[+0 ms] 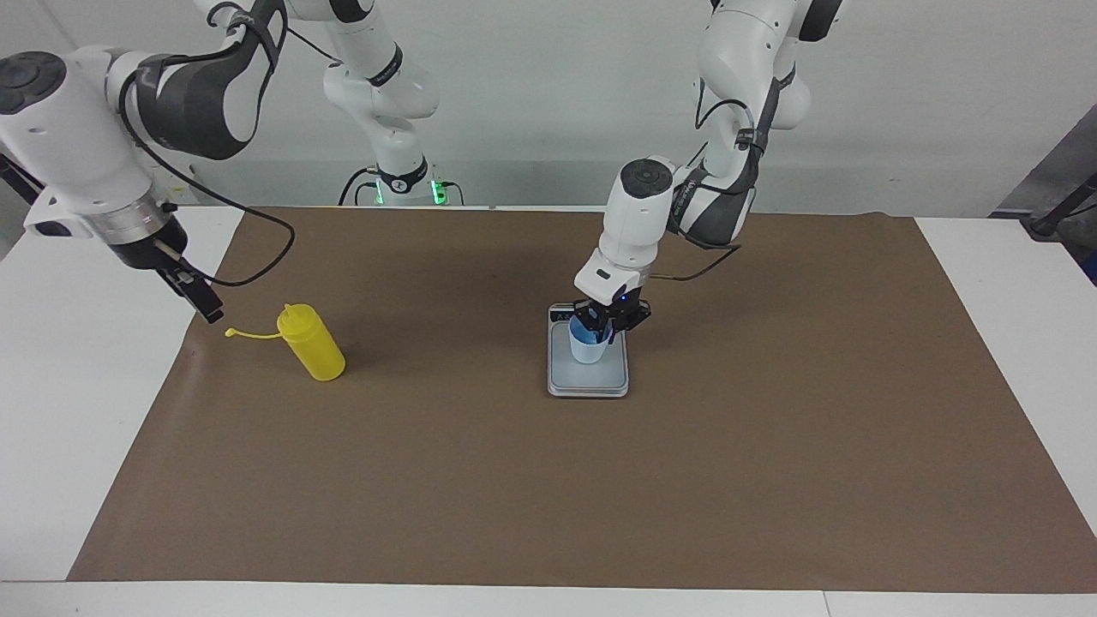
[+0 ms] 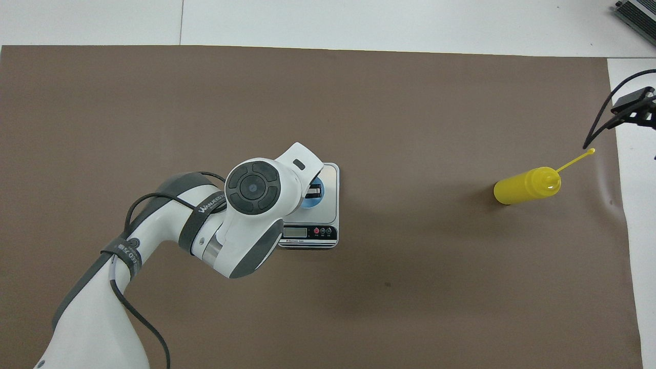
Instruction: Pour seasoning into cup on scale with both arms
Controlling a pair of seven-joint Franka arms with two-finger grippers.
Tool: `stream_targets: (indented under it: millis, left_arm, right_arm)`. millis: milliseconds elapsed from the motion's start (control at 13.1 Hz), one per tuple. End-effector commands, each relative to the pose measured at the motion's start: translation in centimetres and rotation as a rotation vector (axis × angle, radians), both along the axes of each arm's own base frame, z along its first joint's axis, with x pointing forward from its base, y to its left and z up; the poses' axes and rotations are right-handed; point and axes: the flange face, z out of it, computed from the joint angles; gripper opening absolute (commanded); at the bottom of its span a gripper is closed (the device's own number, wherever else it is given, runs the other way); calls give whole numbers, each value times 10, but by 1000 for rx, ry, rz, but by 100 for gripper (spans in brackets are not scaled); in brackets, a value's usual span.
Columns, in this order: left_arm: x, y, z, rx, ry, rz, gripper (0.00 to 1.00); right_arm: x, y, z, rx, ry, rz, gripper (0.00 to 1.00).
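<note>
Facing view: my left claw (image 1: 605, 330) sits at the rim of the cup (image 1: 588, 350) on the scale (image 1: 591, 381); whether it is grasping or released, I cannot tell. My right claw (image 1: 206, 307), seen edge-on, hangs near the cap strap (image 1: 248, 334) of the seasoning (image 1: 315, 347) on the table (image 1: 600, 497); I cannot tell its state either. Overhead view: my wrist hides most of the cup, and the frame edge cuts off the right claw.
</note>
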Motion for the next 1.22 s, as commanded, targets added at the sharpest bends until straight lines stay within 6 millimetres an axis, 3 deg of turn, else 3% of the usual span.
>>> stream_targets:
  millis: [0,229,382,611,993,1146]
  left_arm:
    - [-1,0,1,11,-18,7,100]
    - [14,28,42,18,-34,51,100]
    - [28,64,74,28,-53,79,100]
    - [40,115,103,71,-40,22,100]
    - [41,194,147,104,-22,-86,100]
    - [42,227,159,80,-7,-124,100]
  right_arm:
    - [27,-31,4,37,5,-67,100]
    - [27,-66,-24,142,11,-134,100]
    - [27,-80,-37,198,18,-188,100]
    - [28,-92,-53,246,25,-228,100]
    - [28,-125,-141,480,114,-374,100]
    - [22,-123,-167,548,175,-438,100]
